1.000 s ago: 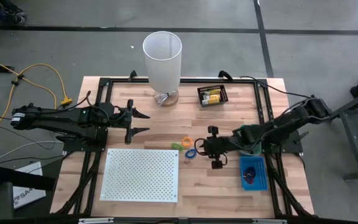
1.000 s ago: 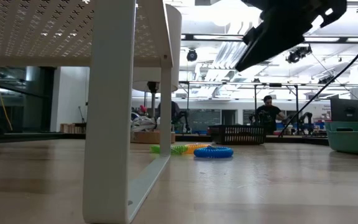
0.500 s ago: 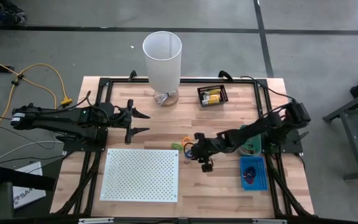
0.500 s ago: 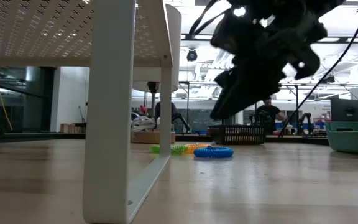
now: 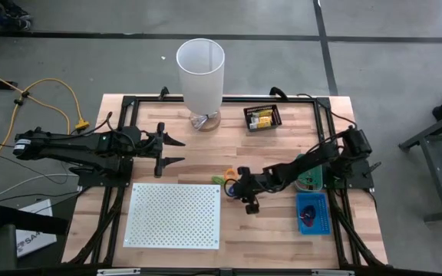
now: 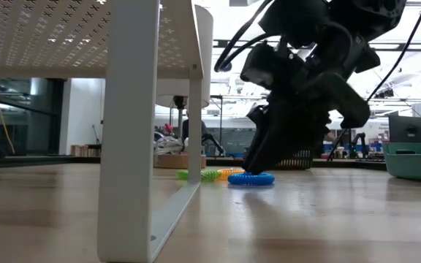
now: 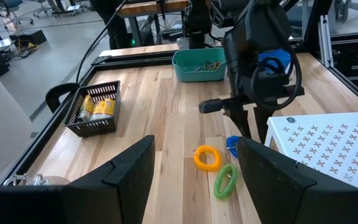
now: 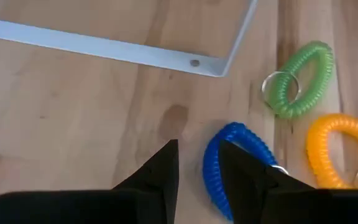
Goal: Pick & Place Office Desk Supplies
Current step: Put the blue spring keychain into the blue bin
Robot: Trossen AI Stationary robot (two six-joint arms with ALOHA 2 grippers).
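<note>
The right gripper [image 8: 197, 171] has its fingers slightly apart, astride the blue coil loop's [image 8: 235, 163] rim; the left gripper [image 5: 176, 151] waits spread at the far left.

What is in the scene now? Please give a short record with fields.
right gripper: low over the table, fingers astride one side of the blue coil loop, not closed on it
left gripper: open, waiting at the table's left
beside the blue loop: green coil loop, orange coil loop
nearby: corner of the white perforated board
</note>
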